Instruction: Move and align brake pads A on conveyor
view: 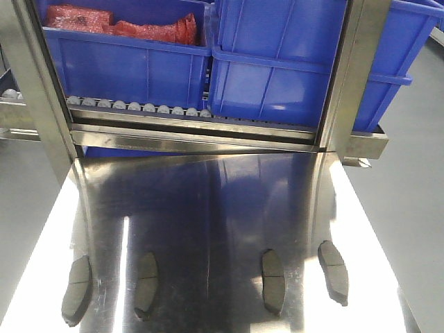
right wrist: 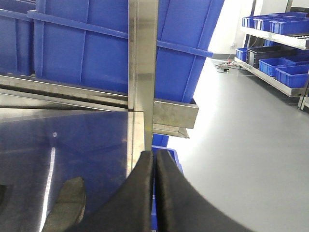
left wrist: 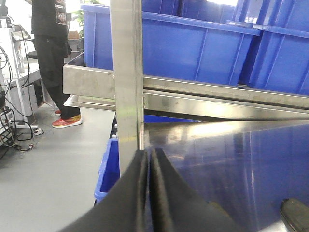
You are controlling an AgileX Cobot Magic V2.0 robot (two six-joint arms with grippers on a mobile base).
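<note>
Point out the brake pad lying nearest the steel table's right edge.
The rightmost brake pad: the other three lie to its left, and it sits slightly closer to the blue bins than they do.

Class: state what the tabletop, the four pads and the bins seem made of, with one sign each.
Tabletop: likely polished steel; mirror-like blue reflections.
Pads: matte dark grey, possibly friction composite; dull, grainy faces.
Bins: glossy blue plastic; moulded ribs.

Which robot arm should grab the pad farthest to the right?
Right. The right tool, shut, is held level, short of that brake pad near the right edge of the steel table. The left tool, also shut, is over by the left edge.
</note>
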